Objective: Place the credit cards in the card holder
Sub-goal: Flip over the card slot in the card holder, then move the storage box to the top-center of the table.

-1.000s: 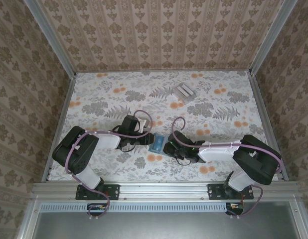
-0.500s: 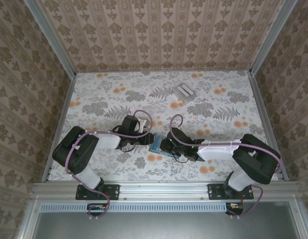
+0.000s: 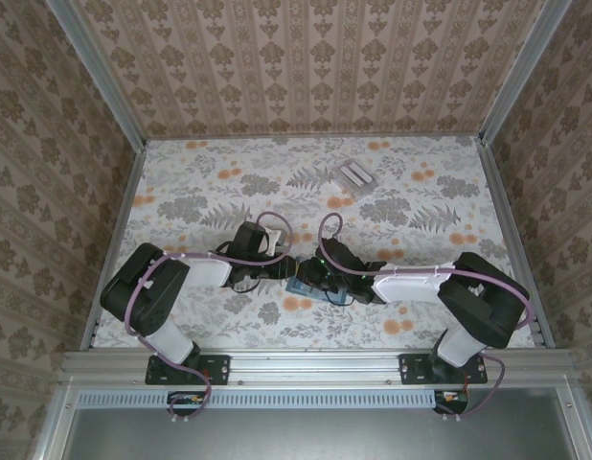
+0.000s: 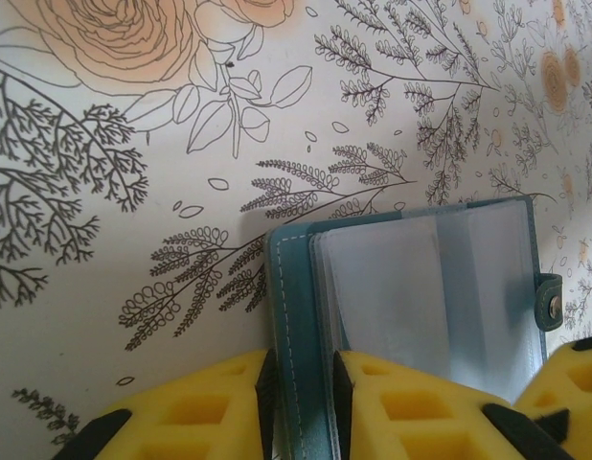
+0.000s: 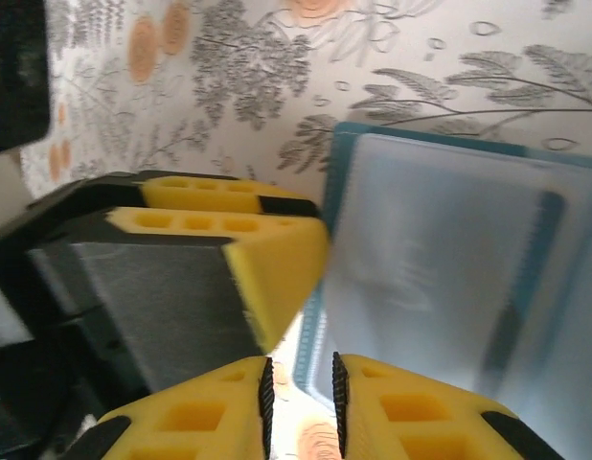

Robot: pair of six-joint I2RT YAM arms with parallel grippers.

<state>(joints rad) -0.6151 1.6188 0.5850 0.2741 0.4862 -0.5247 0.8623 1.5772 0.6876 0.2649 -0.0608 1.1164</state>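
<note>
Teal card holder (image 4: 422, 278) pinched, L tool (image 4: 302, 372).

Soft, even overhead light fills the top view; the counter (image 3: 229, 182) is sharp, with faint shadows under the arms at centre. In the left wrist view the right edge washes out, and the yellow pads (image 4: 181, 417) of the left tool (image 4: 301, 407) blur along the bottom. The right wrist view is soft throughout, the card holder (image 5: 449, 240) hazy with sheen, the upper left dark.

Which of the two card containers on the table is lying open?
The teal holder, on the near side: its cover is spread and its clear pockets show. The pale stand sits far back.
</note>
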